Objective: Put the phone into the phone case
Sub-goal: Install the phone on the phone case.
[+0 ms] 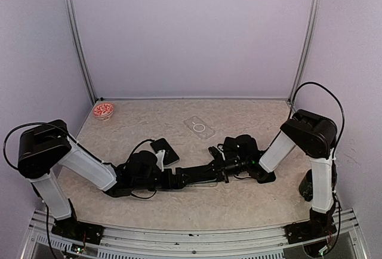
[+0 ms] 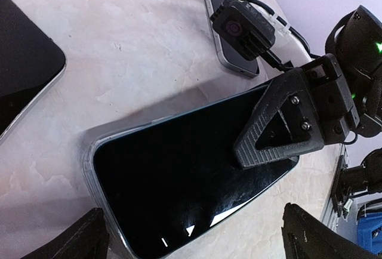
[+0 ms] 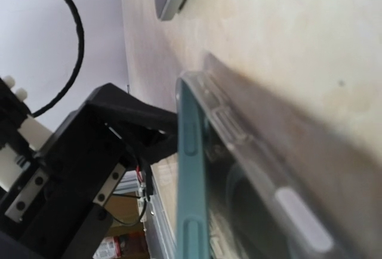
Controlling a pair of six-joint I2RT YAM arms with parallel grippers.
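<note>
The black phone (image 2: 179, 181) lies screen up in a clear phone case (image 2: 89, 151) at the table's middle. In the right wrist view its teal edge (image 3: 191, 169) stands off the case wall (image 3: 250, 145), with a gap between them at the near end. My right gripper (image 1: 218, 159) has one finger (image 2: 280, 125) flat on the screen's right end; the other finger is hidden. My left gripper (image 2: 203, 241) is open, its fingertips (image 2: 89, 238) on either side of the phone's near end without touching it. In the top view the phone shows between the grippers.
A second black phone (image 1: 164, 150) lies behind the left gripper and also shows in the left wrist view (image 2: 24, 74). A third, silver-edged phone (image 2: 233, 38) lies beyond. An empty clear case with a ring (image 1: 200, 128) lies behind. A red bowl (image 1: 103, 111) sits far left.
</note>
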